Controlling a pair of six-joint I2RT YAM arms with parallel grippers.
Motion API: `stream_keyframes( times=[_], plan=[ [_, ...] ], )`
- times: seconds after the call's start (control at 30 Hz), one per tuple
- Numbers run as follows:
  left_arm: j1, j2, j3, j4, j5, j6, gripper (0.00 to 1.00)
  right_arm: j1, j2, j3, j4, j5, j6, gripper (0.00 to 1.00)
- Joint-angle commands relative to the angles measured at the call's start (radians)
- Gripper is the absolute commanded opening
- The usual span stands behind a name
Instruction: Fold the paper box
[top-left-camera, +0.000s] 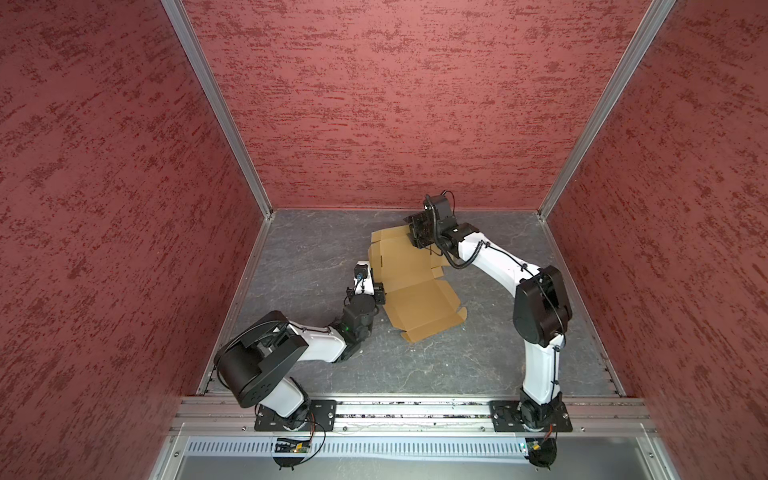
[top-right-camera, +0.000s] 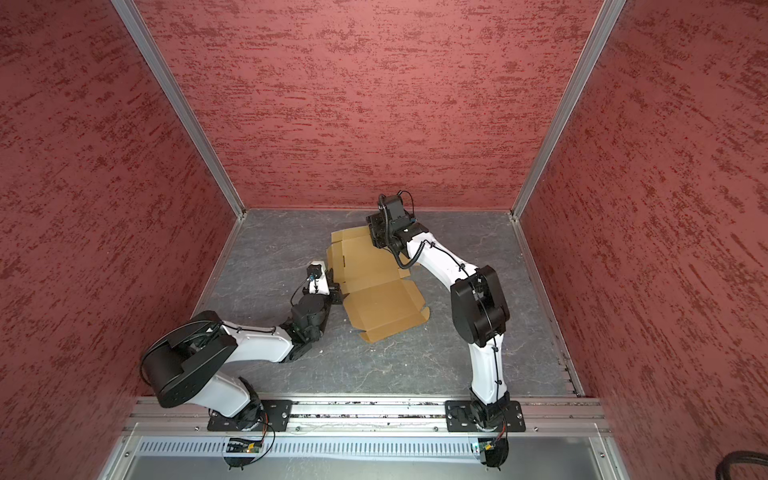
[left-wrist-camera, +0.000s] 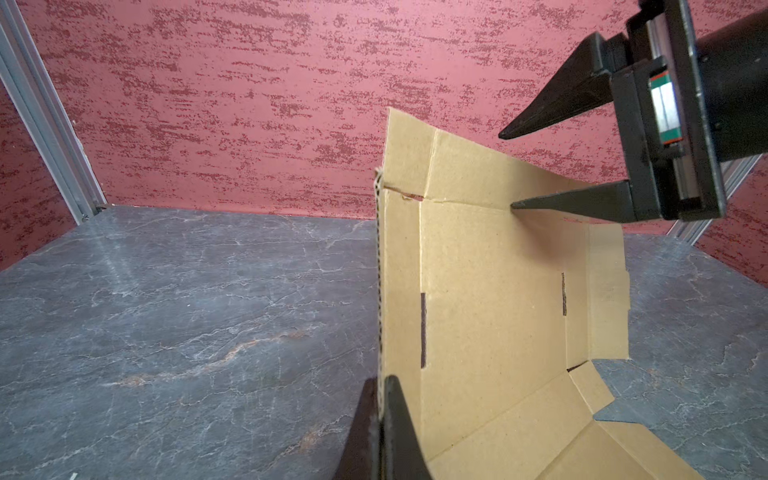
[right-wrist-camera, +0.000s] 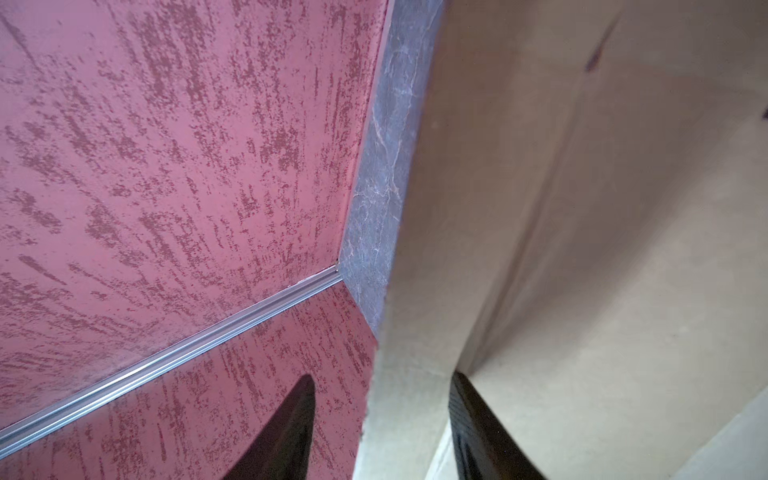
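Loads of bare tabletop (top-left-camera: 299, 249) along the left edge and front middle. Toward the back edge it's blocked: paper box (top-left-camera: 409, 291) with flaps standing up, left gripper (left-wrist-camera: 380, 386) and right gripper (left-wrist-camera: 505, 170) crowding its sides.

My workplace is a lab test cell. Red textured walls (top-left-camera: 395, 104) framed by aluminium posts (top-left-camera: 216, 108) enclose my grey tabletop (top-left-camera: 307, 257), with a mounting rail (top-left-camera: 415, 409) in front.

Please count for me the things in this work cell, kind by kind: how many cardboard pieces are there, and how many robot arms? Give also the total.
paper box: 1
robot arms: 2 (left arm, right arm)
Total: 3
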Motion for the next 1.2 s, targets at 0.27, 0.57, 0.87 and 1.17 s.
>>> stream_keyframes(
  times=[0.27,0.57,0.87,1.17],
  plan=[
    [-0.007,-0.005,-0.002,0.057,-0.028,0.030,0.00,-0.006,0.038,0.028,-0.005,0.023,0.060,0.53],
    [-0.007,0.001,0.015,0.066,-0.034,0.037,0.00,-0.006,0.044,0.026,0.004,0.017,0.061,0.45],
    [-0.007,0.013,0.027,0.055,-0.036,0.031,0.00,-0.006,0.033,0.005,0.028,0.020,0.059,0.34],
    [-0.008,0.016,0.030,0.039,-0.043,0.020,0.00,-0.006,0.019,-0.025,0.065,0.017,0.057,0.24]
  ],
)
